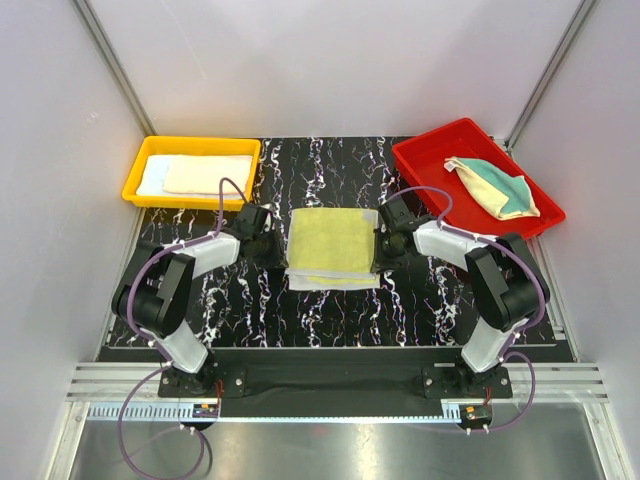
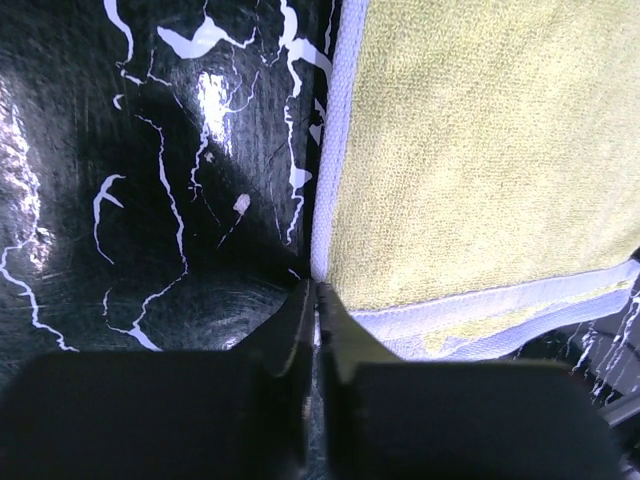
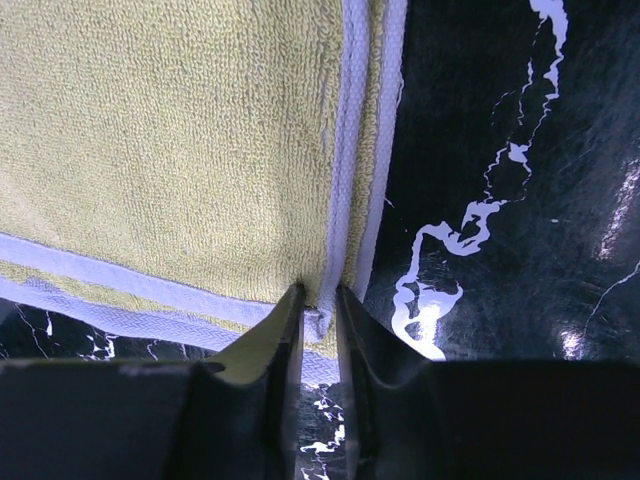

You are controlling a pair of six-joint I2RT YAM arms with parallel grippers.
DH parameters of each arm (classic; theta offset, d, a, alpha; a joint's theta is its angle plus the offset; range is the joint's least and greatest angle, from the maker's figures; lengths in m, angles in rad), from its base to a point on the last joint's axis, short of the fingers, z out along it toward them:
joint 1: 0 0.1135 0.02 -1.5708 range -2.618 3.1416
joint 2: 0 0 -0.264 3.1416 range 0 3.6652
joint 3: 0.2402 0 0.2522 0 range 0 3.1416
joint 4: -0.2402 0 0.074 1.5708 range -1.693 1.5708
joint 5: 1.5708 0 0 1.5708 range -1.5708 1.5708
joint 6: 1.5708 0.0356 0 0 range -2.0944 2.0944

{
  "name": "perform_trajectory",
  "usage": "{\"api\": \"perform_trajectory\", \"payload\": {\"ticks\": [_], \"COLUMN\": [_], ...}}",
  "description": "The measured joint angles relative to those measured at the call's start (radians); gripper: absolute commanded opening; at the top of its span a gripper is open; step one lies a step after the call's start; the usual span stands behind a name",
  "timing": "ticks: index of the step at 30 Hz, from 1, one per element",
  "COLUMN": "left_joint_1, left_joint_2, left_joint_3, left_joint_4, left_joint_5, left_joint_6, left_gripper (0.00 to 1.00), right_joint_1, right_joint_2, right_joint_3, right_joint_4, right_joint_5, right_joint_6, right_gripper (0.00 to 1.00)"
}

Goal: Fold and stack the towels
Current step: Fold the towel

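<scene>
From above, the left gripper (image 1: pixel 268 243) and right gripper (image 1: pixel 385 245) flank the folded yellow terry towel (image 1: pixel 332 243) mid-table. Left wrist view: jaws pinched on its white hem. Right wrist view: jaws pinch the opposite hem. Soft, light, floppy; corners grip best.

The top external camera sits high behind both arm bases, looking down and forward over the whole marbled black bench (image 1: pixel 250 310), walls on three sides. The left wrist camera hovers very close, peering past the left pincer (image 2: pixel 316 300) at the yellow towel (image 2: pixel 480 150) and its left edge. The right wrist camera, just as close, looks past the right pincer (image 3: pixel 320 300) at the towel's right edge. All three views share that towel, mid-bench.
</scene>
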Motion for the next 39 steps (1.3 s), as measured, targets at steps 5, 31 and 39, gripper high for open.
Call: {"api": "perform_trajectory", "payload": {"ticks": [5,31,39], "left_joint_1": [-0.001,-0.031,-0.037], "left_joint_2": [0.000,-0.054,-0.054], "left_joint_3": [0.011,0.111,0.112], "left_joint_4": [-0.027,-0.180,-0.187], "left_joint_5": [0.003,0.011,0.011], "left_joint_6": [0.005,0.007,0.007], "left_gripper": [0.00,0.00,0.00], "right_joint_1": [0.002,0.002,0.002], "right_joint_2": [0.000,-0.001,0.007], "right_joint_3": [0.001,0.089,0.088], "right_joint_4": [-0.008,-0.085,-0.070], "right_joint_5": [0.004,0.019,0.019], "right_joint_6": [-0.004,-0.026,-0.027], "right_gripper": [0.01,0.02,0.06]}}
